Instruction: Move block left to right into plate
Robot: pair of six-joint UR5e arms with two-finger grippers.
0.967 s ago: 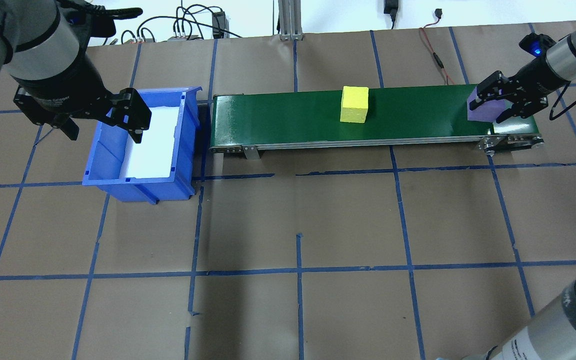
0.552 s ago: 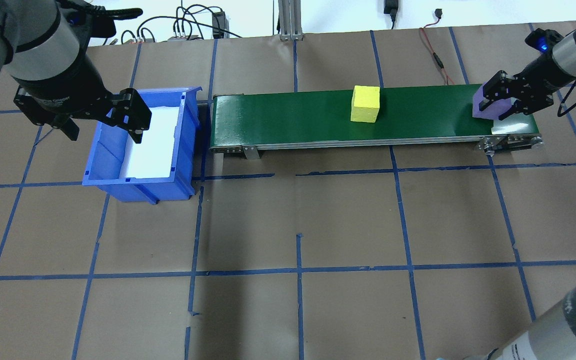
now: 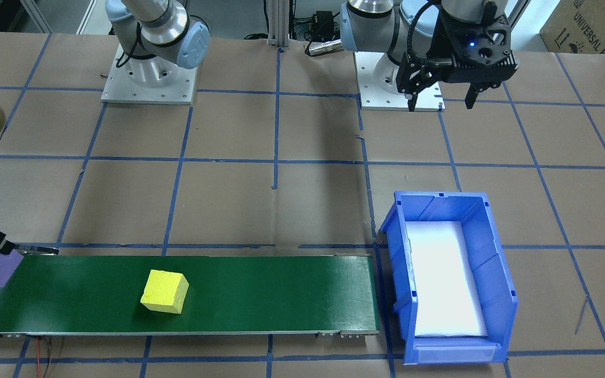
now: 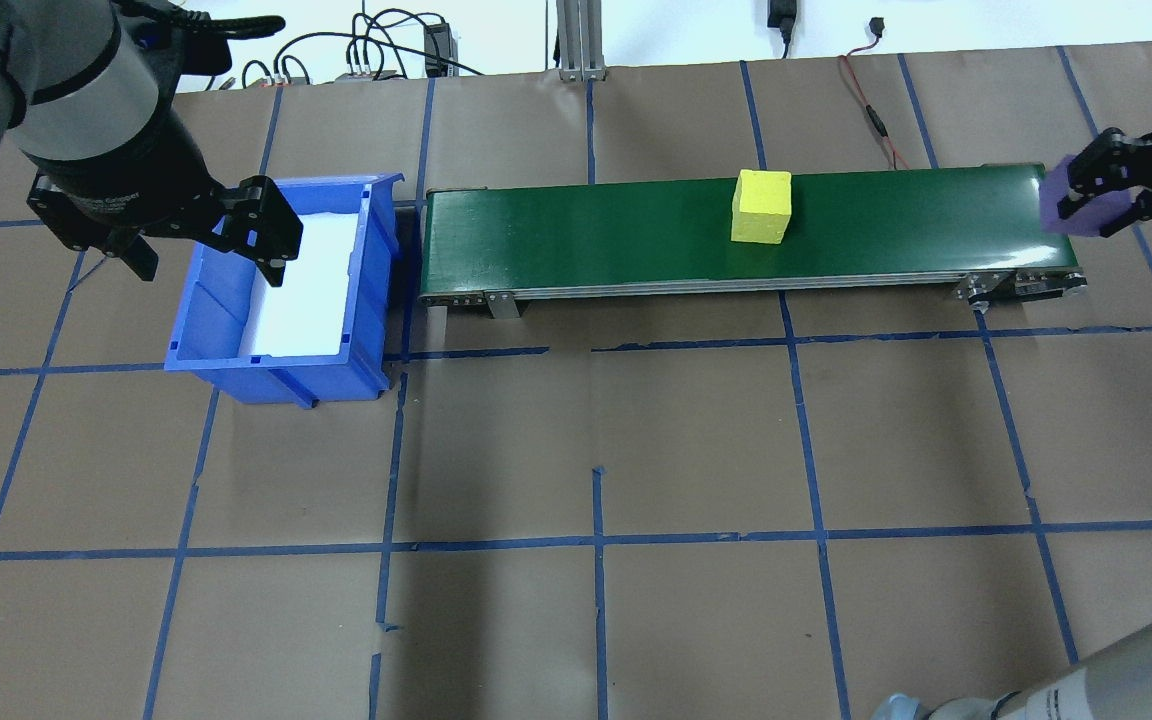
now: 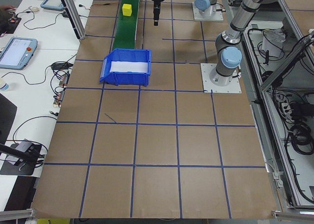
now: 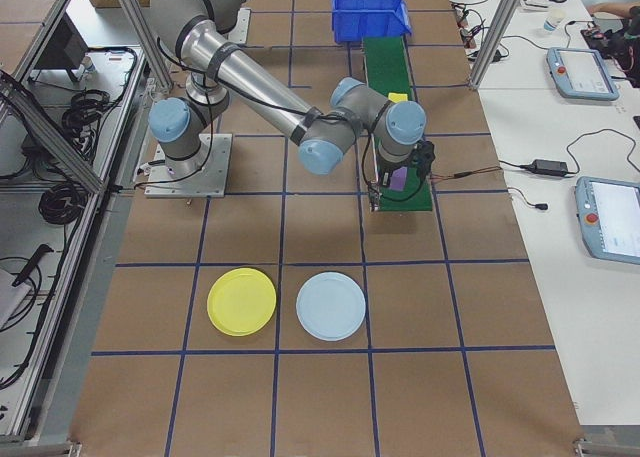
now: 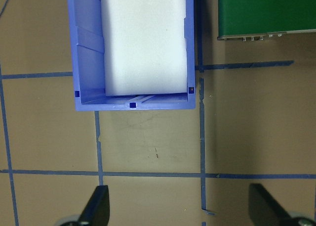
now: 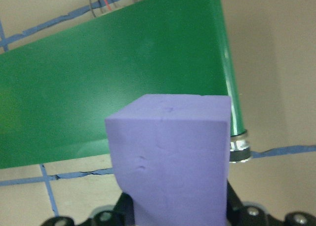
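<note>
Above conveyor (image 4: 736, 235) end, right end effector (image 4: 1108, 192) grips purple block (image 4: 1071, 212).

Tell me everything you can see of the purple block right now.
The purple block is a pale violet cube that looks like foam, with small dents on its matte faces. The right gripper is shut on it, fingers on opposite sides. It looks lifted clear of the green conveyor belt, at the belt's end on the robot's right, partly past the end roller. Nothing else touches it. The yellow block sits apart on the belt.
</note>
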